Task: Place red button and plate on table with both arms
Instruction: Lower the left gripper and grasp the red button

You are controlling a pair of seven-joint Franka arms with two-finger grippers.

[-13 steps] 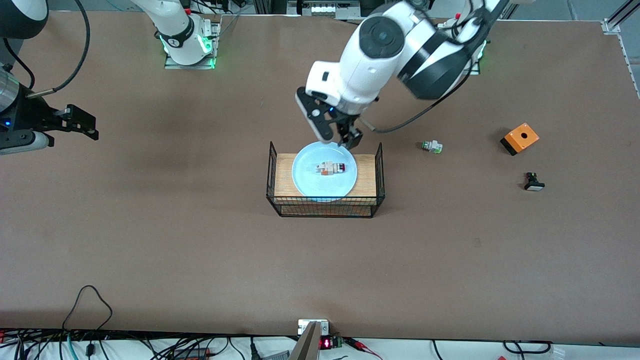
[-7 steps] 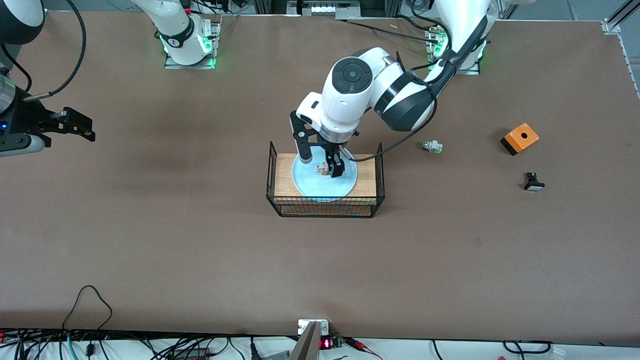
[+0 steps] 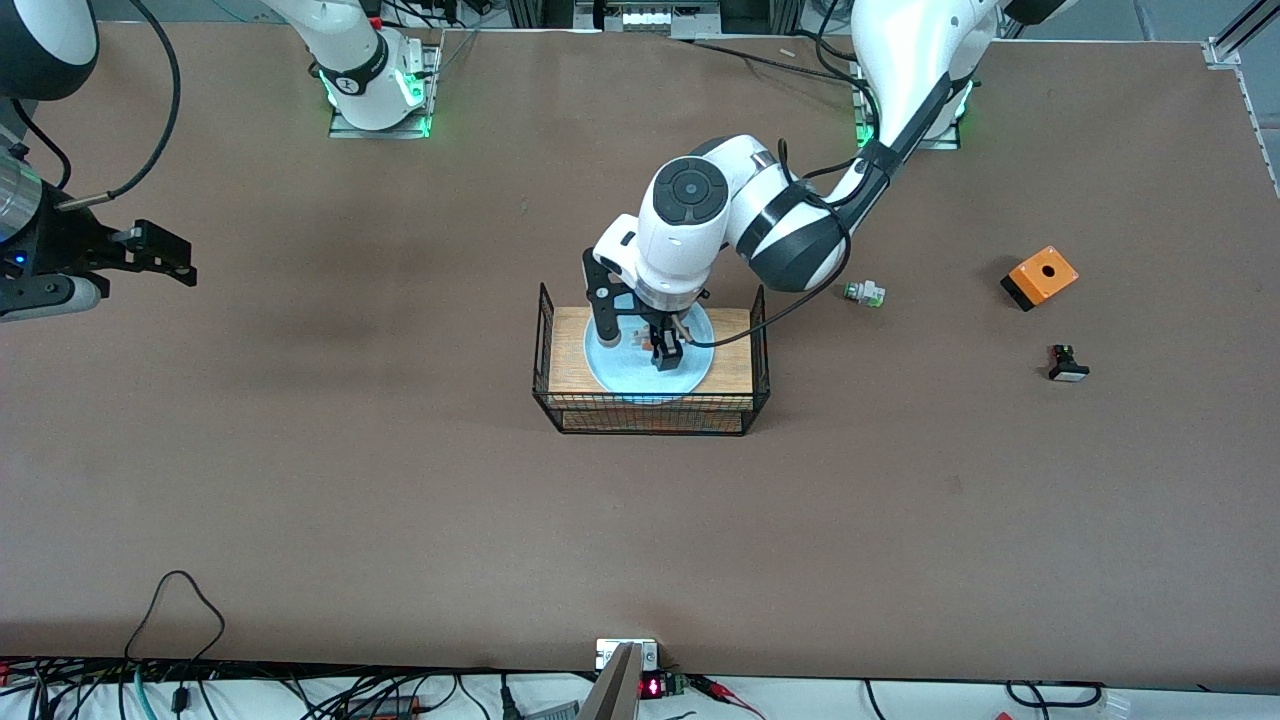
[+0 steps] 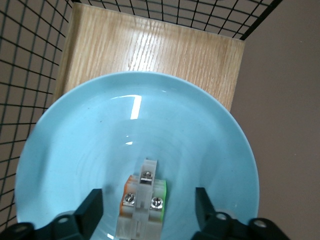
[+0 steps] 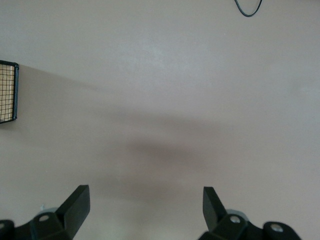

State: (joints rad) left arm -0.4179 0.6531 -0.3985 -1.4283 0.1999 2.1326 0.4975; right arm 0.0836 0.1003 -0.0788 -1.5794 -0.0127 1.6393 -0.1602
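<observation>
The light-blue plate [image 3: 620,368] lies on the wooden top of a black wire rack [image 3: 562,345] at mid-table. The red button [image 3: 648,343] lies in the plate's middle. My left gripper [image 3: 637,342] is down in the plate, open, with one finger on each side of the button and a gap between each finger and it. In the left wrist view the button [image 4: 142,200] shows its white body, screws, and orange and green sides between the left gripper's [image 4: 147,199] fingers, on the plate [image 4: 100,130]. My right gripper [image 3: 165,252] is open and empty, waiting above the brown table [image 3: 400,500] at the right arm's end; it also shows in the right wrist view [image 5: 144,194].
A white-and-green piece without a red cap [image 3: 864,293], an orange box [image 3: 1040,276] and a black button with a white cap [image 3: 1067,365] lie on the table toward the left arm's end. The rack has raised wire ends [image 3: 760,340]. One rack corner [image 5: 7,92] shows in the right wrist view.
My left gripper has come down from above the plate's rim nearest the robots into the plate, and its open fingers now flank the button. The right arm has barely moved.
</observation>
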